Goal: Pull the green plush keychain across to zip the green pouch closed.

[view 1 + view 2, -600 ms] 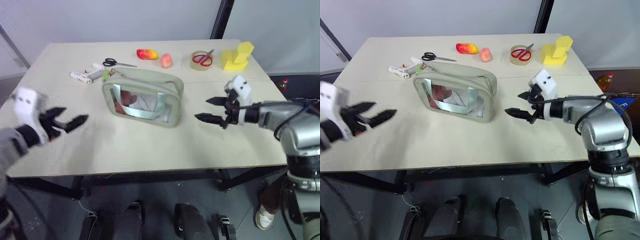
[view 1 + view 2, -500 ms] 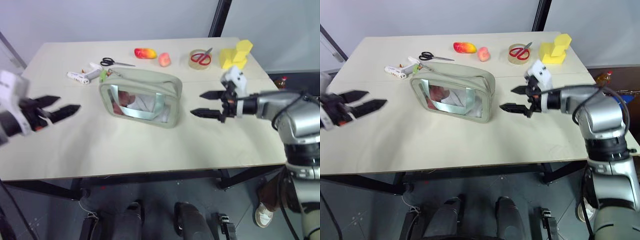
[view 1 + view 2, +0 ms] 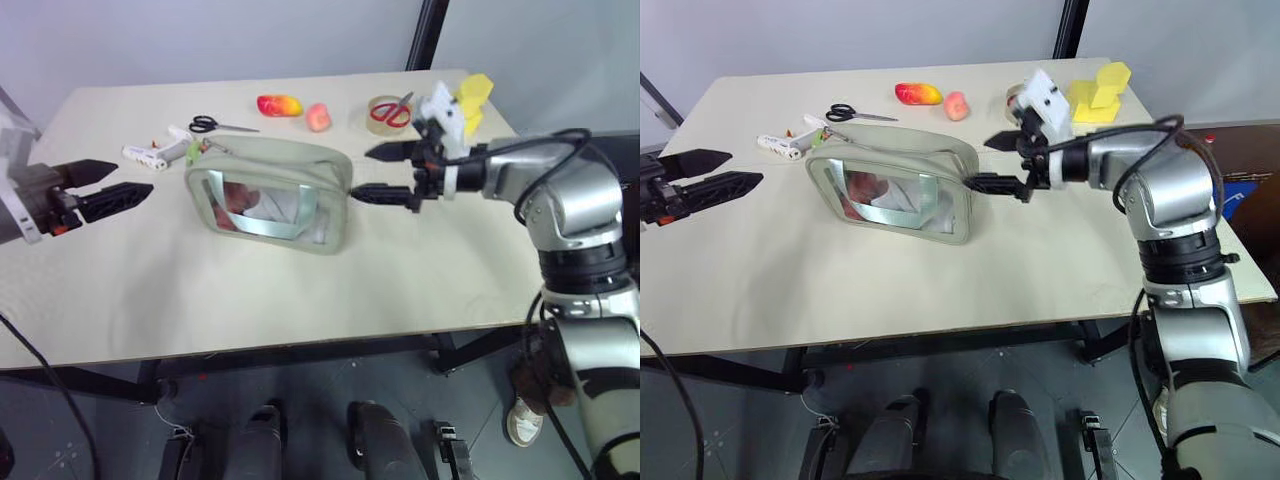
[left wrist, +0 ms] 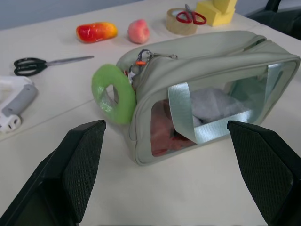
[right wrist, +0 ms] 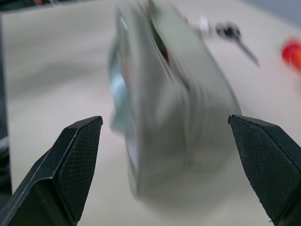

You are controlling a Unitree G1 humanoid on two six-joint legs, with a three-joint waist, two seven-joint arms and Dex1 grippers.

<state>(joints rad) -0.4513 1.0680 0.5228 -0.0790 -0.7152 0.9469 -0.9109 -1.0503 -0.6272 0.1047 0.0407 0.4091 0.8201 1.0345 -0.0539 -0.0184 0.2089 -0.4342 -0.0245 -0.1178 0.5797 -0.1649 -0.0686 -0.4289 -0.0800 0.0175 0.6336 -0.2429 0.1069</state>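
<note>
The green pouch (image 3: pixel 265 195) stands in the middle of the table, its clear window facing me and its top zipper partly open. The green plush keychain (image 4: pixel 124 103) hangs at the pouch's left end, also seen as a small lime spot (image 3: pixel 210 150). My left gripper (image 3: pixel 133 178) is open, level, to the left of the pouch and apart from it. My right gripper (image 3: pixel 360 172) is open at the pouch's right end, its lower finger close to the fabric. In the right wrist view the pouch (image 5: pixel 174 103) lies between that gripper's spread fingers.
Behind the pouch lie a white glue gun (image 3: pixel 155 152), black scissors (image 3: pixel 205 124), a red-yellow toy fruit (image 3: pixel 278 104), a peach (image 3: pixel 318 117), a tape roll with red scissors on it (image 3: pixel 388 113) and a yellow block (image 3: pixel 470 95). The table's (image 3: pixel 250 300) near half is bare.
My right gripper has travelled left and up, from well clear of the pouch to its right end. My left gripper has risen and levelled. The view has shifted too.
</note>
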